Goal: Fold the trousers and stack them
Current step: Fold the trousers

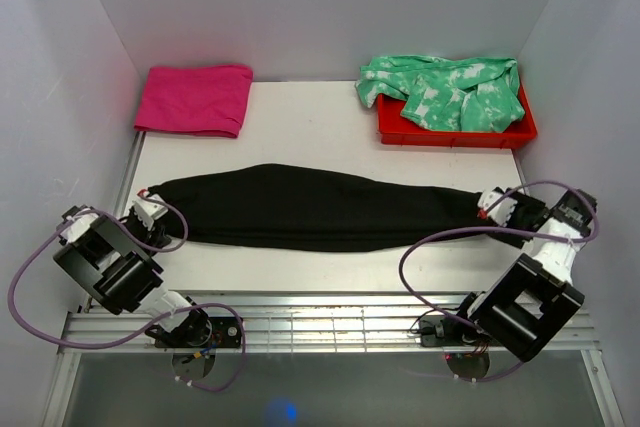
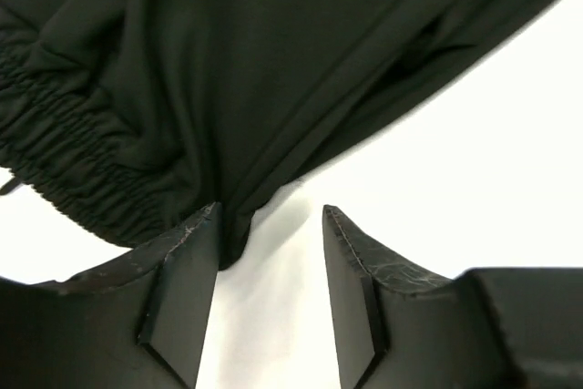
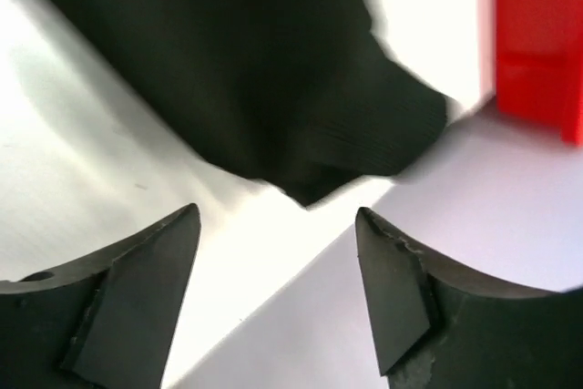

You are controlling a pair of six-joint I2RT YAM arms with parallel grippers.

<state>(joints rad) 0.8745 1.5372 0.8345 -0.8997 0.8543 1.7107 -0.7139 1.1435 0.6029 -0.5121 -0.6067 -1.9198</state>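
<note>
left fingers point(image 2: 182, 289) apart at trousers point(image 1: 310, 209) waistband point(image 2: 64, 161) | right fingers point(image 3: 127, 289) apart at cuff point(image 3: 364, 143)

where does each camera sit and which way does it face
Top external: above and behind the arm bases, looking down on the table; both arms show, left gripper and right gripper at opposite ends of the trousers.
Left wrist: on the left wrist, looking past its open fingers at the gathered elastic band.
Right wrist: on the right wrist, looking past its open fingers at the ribbed end and red tray.
Shared: all see the trousers; top and right wrist both see the tray.
</note>
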